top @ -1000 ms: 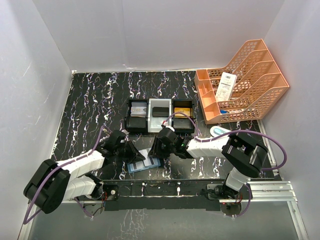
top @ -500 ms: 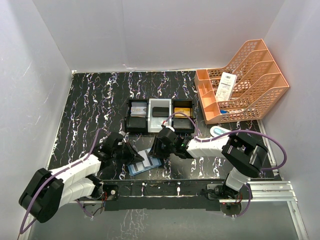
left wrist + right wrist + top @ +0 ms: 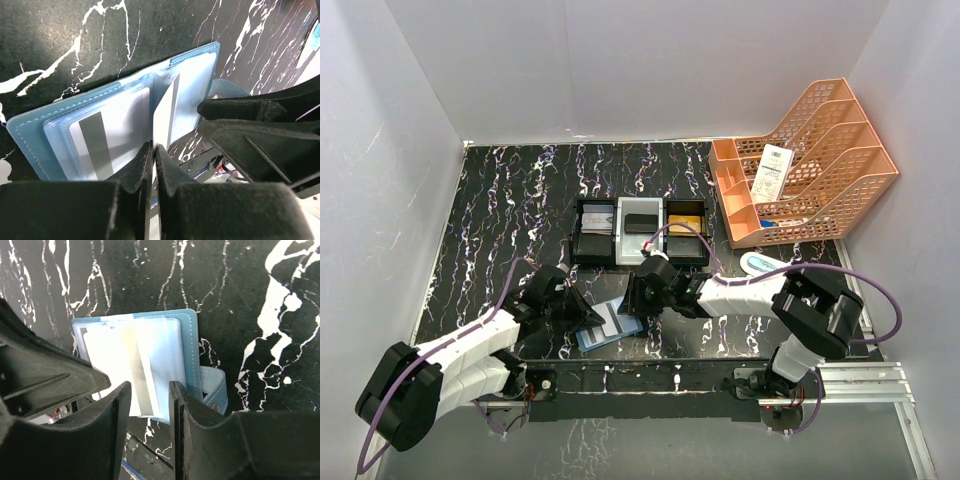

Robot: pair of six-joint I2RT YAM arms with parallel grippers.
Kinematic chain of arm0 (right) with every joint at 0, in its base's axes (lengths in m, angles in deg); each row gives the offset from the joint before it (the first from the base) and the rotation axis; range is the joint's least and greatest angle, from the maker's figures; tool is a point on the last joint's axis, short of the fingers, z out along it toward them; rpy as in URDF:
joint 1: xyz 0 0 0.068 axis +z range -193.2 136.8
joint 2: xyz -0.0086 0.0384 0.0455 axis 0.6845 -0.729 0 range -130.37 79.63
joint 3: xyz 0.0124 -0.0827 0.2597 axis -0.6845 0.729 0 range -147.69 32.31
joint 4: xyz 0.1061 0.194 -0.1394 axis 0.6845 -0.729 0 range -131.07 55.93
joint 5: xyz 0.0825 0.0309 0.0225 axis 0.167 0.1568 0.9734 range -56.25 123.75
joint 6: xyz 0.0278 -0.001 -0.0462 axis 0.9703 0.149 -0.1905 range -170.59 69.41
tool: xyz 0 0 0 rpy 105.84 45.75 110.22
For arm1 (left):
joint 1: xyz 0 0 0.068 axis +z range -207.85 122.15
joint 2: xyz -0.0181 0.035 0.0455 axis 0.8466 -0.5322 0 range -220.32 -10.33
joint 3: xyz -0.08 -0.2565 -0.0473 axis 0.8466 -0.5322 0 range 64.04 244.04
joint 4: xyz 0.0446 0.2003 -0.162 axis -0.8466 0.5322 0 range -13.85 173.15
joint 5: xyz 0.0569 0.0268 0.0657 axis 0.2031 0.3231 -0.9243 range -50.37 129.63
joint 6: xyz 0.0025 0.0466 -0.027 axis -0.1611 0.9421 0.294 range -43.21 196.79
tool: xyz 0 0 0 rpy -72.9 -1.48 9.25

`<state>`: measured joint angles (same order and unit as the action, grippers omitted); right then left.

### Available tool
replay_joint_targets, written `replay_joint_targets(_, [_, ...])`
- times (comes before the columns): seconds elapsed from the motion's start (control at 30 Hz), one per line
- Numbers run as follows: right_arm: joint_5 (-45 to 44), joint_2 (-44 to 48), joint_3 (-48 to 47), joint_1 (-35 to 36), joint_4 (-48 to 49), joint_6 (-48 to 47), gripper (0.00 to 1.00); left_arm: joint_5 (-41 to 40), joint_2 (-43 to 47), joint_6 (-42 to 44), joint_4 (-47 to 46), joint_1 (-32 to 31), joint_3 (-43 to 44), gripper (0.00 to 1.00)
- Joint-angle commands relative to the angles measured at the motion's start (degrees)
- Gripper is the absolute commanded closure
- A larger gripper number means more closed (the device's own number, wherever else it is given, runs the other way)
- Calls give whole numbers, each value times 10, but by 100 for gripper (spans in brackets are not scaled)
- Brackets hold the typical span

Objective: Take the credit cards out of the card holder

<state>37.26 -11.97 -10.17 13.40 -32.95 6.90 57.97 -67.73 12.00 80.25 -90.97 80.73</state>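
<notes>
The teal-blue card holder (image 3: 610,328) lies open on the black marbled table near the front edge. It also shows in the left wrist view (image 3: 195,80) and the right wrist view (image 3: 172,350). My left gripper (image 3: 587,315) (image 3: 154,149) is shut on the edge of a pale credit card (image 3: 165,110) with a grey stripe, which stands up out of the fold. Another striped pale card (image 3: 100,145) lies in the left clear pocket. My right gripper (image 3: 633,310) (image 3: 150,392) is open over the holder's right panel, beside the snap tab (image 3: 215,390).
A black-and-white three-compartment tray (image 3: 620,258) behind the holder has a greyish card (image 3: 595,224), a black card (image 3: 641,222) and a gold card (image 3: 686,223). An orange file rack (image 3: 820,190) with a white barcoded slip (image 3: 773,170) stands at the back right. A white-and-blue oval case (image 3: 765,263) lies nearby.
My left gripper has stayed at the open holder. The pale card now shows more between the two grippers. The right gripper has barely moved.
</notes>
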Motion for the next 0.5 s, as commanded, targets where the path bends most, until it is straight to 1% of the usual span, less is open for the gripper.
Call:
replay_joint_targets(0.0, [29,45,-23,-2,28,-53,64,-3,2,11,32,0,17,100])
replay_joint_targets(0.07, [49,47,-32,-2,47,-63,62,-2,0,10,27,-1,18,100])
replay_joint_targets(0.23, [100,-6,-68,-2,50,-75,60,0,-6,8,22,0,21,98])
replay_joint_targets(0.33, [104,-39,-66,-2,51,-54,60,-1,-6,9,24,0,23,98])
replay_joint_targets(0.47, [88,-69,-57,-2,22,-32,60,6,-5,9,17,0,24,92])
